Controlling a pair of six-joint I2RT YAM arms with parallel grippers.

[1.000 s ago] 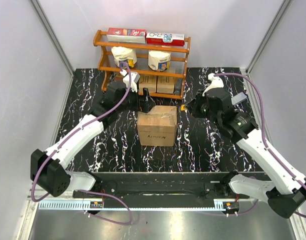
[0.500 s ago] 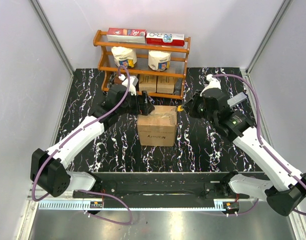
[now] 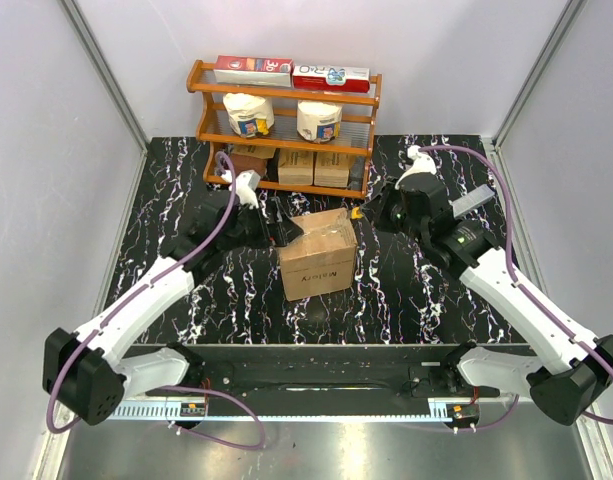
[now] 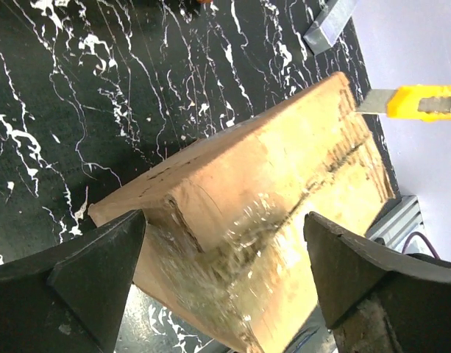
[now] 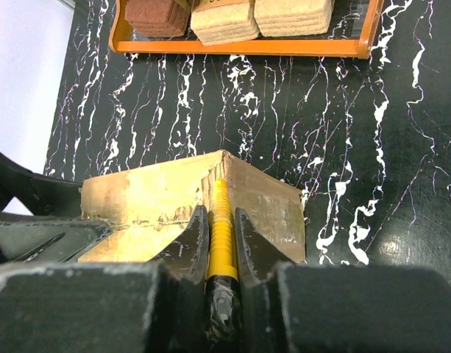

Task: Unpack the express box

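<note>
Between the fingers of the right hand (image 5: 220,220) a yellow utility knife (image 4: 424,101) is clamped tight. Its blade reaches the two o'clock corner of the express box (image 3: 318,260), likely to slit the clear tape seam along the top. At the box's ten o'clock corner the left hand (image 4: 221,228) has its fingers spread wide to either side of the carton, seemingly to brace it against the blade. The box sits mid-worktop (image 3: 406,290), slightly askew, with a wooden rack (image 3: 283,94) at twelve o'clock.
</note>
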